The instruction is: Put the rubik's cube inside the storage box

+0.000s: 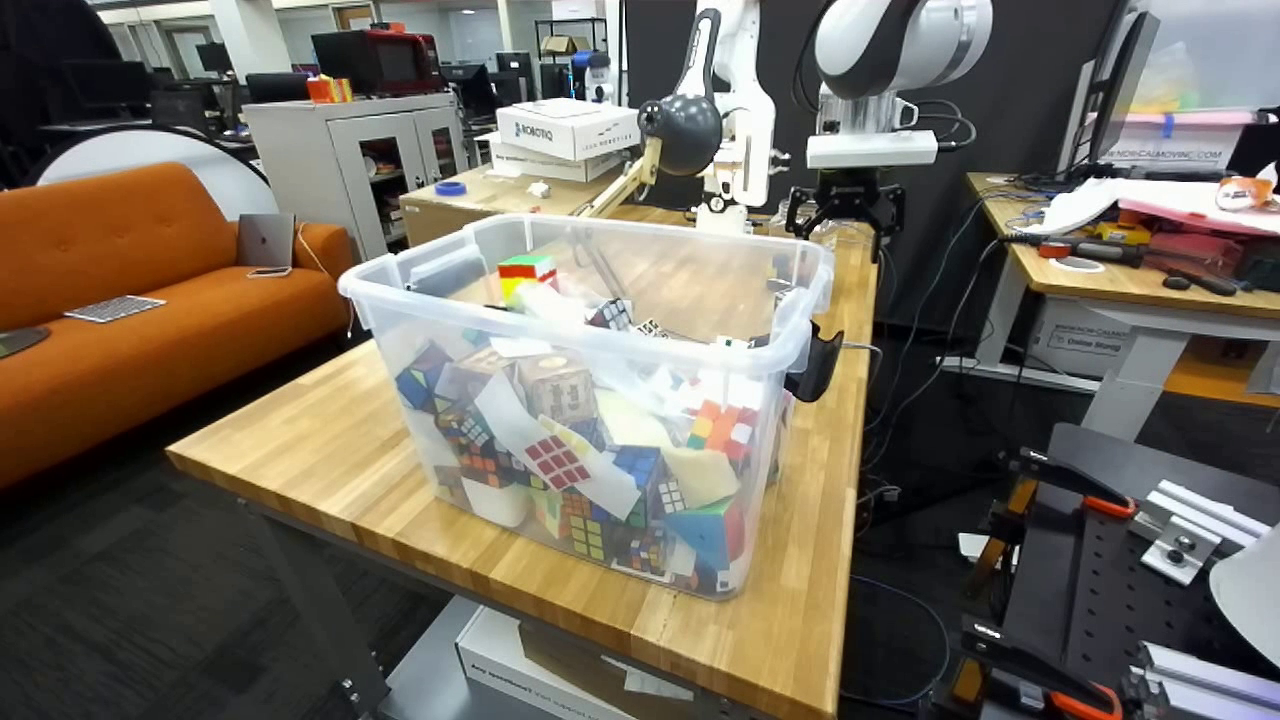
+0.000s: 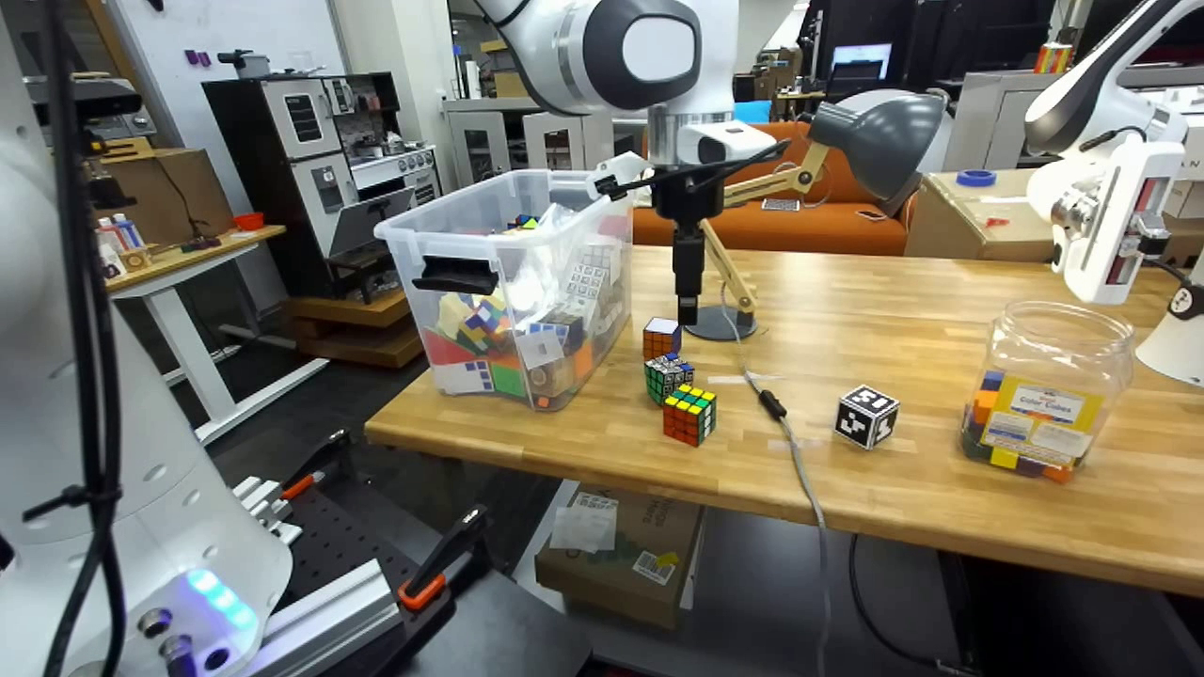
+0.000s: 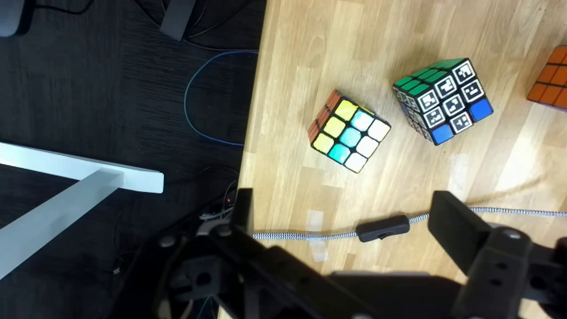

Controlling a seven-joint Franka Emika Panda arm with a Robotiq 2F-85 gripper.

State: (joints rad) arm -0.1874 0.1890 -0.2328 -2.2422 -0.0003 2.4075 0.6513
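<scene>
The storage box, a see-through tub full of cubes and papers, stands at the table's end in both exterior views [image 1: 560,322] [image 2: 437,238]. Three Rubik's cubes stand beside it on the table. One has a yellow, green and white top [image 2: 689,416] [image 3: 350,135]. One carries black-and-white marker stickers [image 2: 669,377] [image 3: 452,103]. One has an orange side [image 2: 661,338] and is cut by the right edge of the wrist view [image 3: 553,82]. My gripper [image 1: 838,240] [image 2: 689,315] [image 3: 343,199] is open and empty above the table, apart from the cubes.
A lamp cord with a black switch [image 3: 383,228] runs under my gripper. A desk lamp [image 2: 875,141] stands behind it. A black-and-white marker cube [image 2: 866,417] and a clear jar of colour cubes [image 2: 1049,395] stand along the table. Another robot arm [image 2: 1101,179] is at the far side.
</scene>
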